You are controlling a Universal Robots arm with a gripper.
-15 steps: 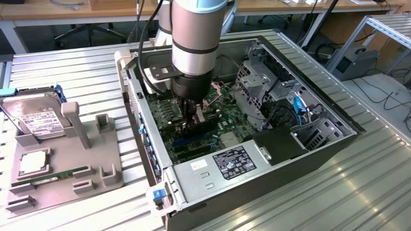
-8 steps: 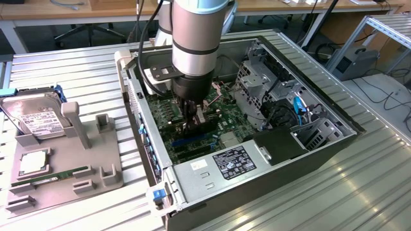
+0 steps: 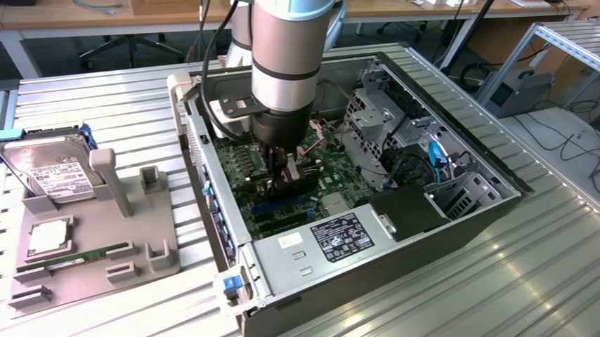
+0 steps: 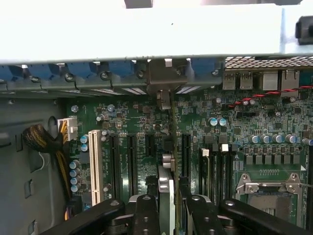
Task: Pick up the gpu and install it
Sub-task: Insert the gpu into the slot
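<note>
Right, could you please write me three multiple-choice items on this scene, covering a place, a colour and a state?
1. Relative to the computer case, the gpu is:
A. outside it
B. inside it, between the fingers
C. lying on its rim
2. The memory stick in the grey holder is:
A. green
B. red
C. yellow
3. The case's side is:
A. open
B. shut by a panel
C. covered with cloth

Answers:
1 B, the fingers clamp the card over the motherboard.
2 A, it shows as a green strip.
3 A, the motherboard lies exposed.
</note>
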